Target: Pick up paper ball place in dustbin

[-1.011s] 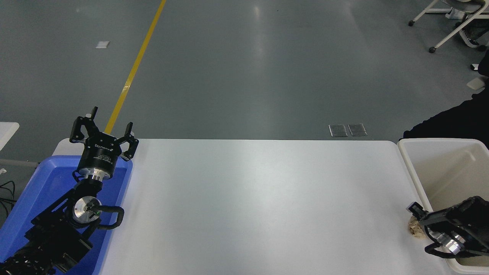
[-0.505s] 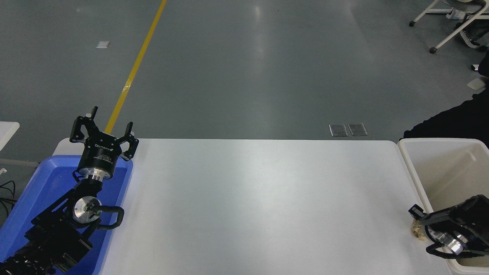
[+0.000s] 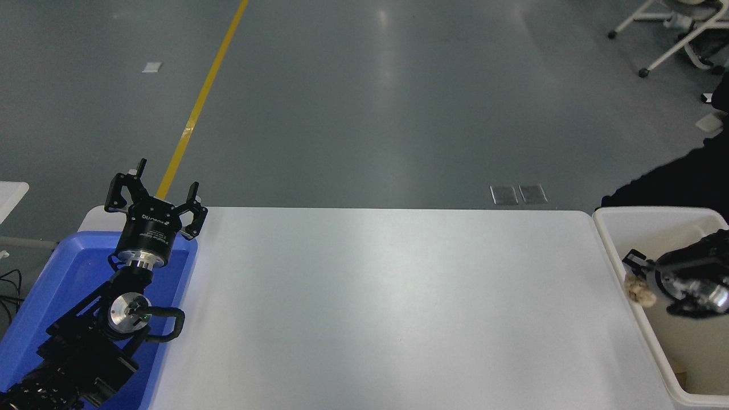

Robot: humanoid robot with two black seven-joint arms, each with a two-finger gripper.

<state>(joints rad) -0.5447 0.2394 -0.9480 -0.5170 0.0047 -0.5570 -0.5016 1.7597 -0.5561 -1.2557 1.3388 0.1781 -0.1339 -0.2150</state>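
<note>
The tan paper ball (image 3: 639, 290) is held in my right gripper (image 3: 640, 282), lifted off the table and hanging over the left rim of the off-white dustbin (image 3: 612, 242) at the table's right end. The right arm comes in from the right edge, above the bin's inside. Only part of the ball shows below the black fingers. My left gripper (image 3: 154, 196) is parked open at the far left, above the blue tray.
A blue plastic tray (image 3: 51, 296) lies at the table's left end under the left arm. A person's dark sleeve (image 3: 678, 182) is beyond the bin at the right edge. Wheeled chairs (image 3: 672, 28) stand on the floor at the top right.
My right gripper has lifted the paper ball off the table and moved it up and away, from beside the bin's near left wall to above its rim. The left arm has not moved.
</note>
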